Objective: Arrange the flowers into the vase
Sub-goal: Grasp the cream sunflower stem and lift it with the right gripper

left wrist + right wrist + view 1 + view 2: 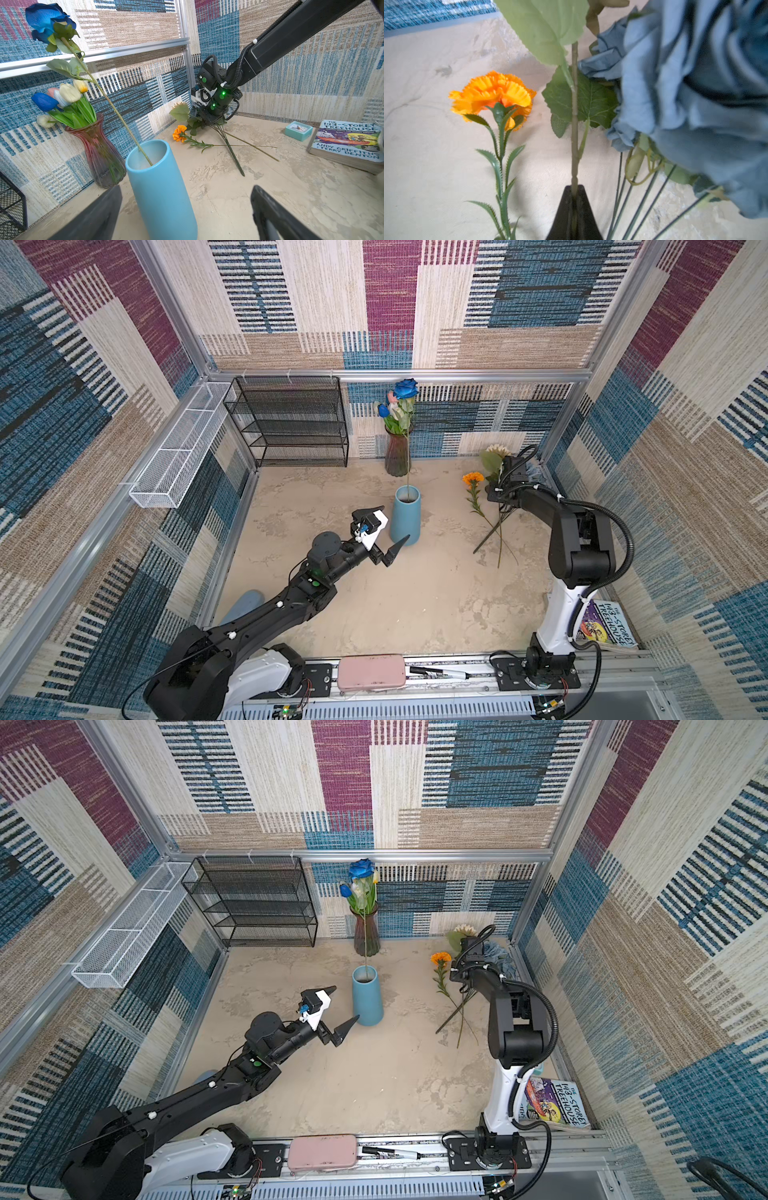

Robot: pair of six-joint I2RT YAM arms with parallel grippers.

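Clearly a robot lab cell: aluminium framing (457,375) is boxing in patterned wall panels (324,294), a mounting rail (615,672) is sitting well behind the jaws.

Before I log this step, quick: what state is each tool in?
Left tool: open, holding nothing, beside the blue vase.
Right tool: closed on the leafy green stem.

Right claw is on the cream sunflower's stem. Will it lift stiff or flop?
Probably fairly stiff: the stem runs straight and thick from the right claw. Its head end may sag a little, since broad leaves and the bloom sit far beyond the grip. It might also drag the dusty-blue bunch, whose petals seem to touch it.
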